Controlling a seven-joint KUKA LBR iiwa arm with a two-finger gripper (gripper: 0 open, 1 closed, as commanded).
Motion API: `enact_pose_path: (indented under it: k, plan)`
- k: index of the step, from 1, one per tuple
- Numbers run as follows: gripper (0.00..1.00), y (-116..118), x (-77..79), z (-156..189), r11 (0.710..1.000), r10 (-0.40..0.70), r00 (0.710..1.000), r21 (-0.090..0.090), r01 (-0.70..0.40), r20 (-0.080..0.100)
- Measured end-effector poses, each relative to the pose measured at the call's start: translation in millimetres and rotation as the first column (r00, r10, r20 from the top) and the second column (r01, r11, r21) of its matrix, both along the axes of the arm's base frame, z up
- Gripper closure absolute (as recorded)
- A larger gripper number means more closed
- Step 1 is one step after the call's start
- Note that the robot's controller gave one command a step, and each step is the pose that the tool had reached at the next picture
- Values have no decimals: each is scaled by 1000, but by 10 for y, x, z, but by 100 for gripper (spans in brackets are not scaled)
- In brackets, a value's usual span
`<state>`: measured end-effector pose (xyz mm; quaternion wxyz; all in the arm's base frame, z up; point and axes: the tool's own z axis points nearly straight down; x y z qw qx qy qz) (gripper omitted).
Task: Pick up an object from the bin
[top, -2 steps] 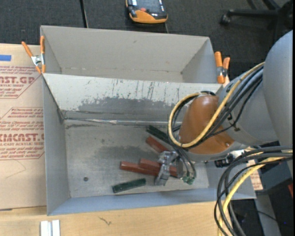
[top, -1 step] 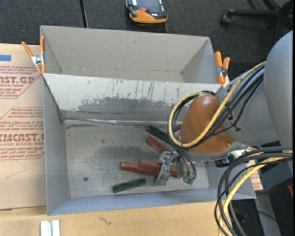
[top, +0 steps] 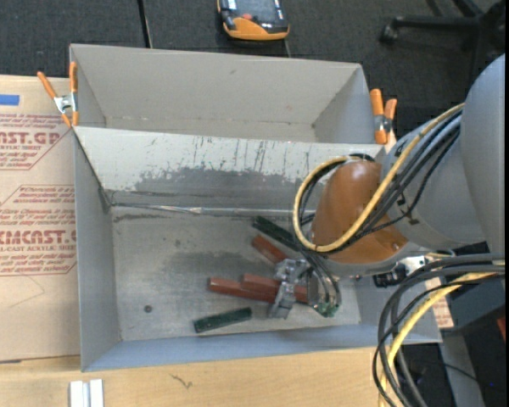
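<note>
My gripper (top: 284,299) hangs low in the bin's front right part, its grey fingers pointing down over a red-brown stick (top: 246,288) lying flat on the floor. The fingertips sit at that stick's right end, touching or just above it. A second red-brown piece (top: 268,248) lies a little behind the gripper, next to a dark green bar (top: 274,230) leaning toward the back left. Another dark green stick (top: 222,320) lies flat in front of the red one, near the front wall. A small green piece (top: 326,309) shows at the gripper's right.
The things cluster in the bin's right front quarter. The arm with its orange cover and looped cables hangs over the bin's right wall. The left third of the bin floor is bare grey metal.
</note>
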<state>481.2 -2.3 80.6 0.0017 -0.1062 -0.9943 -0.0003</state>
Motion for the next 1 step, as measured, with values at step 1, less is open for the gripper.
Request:
enact_pose_path:
  k: [1]
  plan:
    - [100, 1, -7, 98, 1000, 0, 1000, 0, 0, -4]
